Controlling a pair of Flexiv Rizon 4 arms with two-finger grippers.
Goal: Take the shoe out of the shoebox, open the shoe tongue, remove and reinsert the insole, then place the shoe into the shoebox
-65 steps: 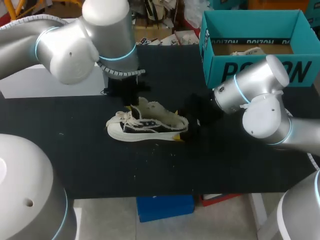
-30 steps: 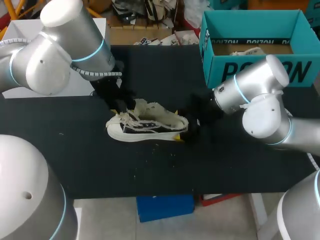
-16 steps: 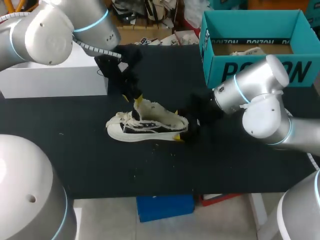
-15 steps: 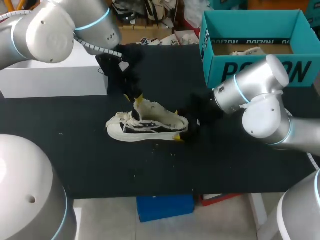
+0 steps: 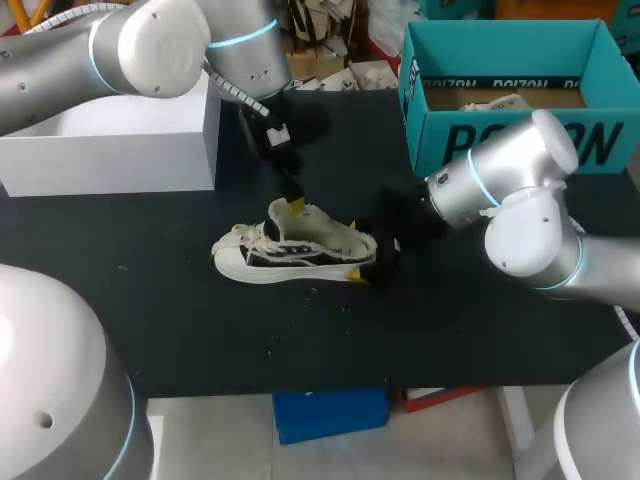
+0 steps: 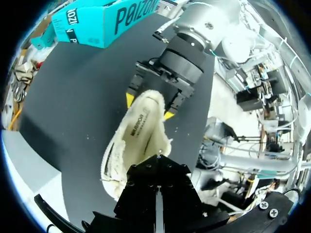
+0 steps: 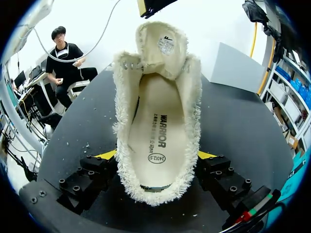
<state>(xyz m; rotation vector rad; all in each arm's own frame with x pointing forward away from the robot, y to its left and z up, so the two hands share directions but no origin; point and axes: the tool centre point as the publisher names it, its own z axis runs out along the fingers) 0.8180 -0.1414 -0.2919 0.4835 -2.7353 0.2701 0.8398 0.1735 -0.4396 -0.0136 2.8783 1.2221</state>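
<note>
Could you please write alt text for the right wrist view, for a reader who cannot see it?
The right end effector grips the heel of a cream shoe from both sides. Its tongue is raised, the insole lies inside, and the left end effector hangs above it.

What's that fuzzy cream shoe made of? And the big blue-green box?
The cream low-top shoe looks like woven canvas cloth with a matte finish: its collar edges are frayed into loose threads. Its pale sole band looks like smooth rubber, though that's a guess. The teal shoebox looks like cardboard, with thin, stiff, flat walls, folded corners and a printed matte face.
</note>
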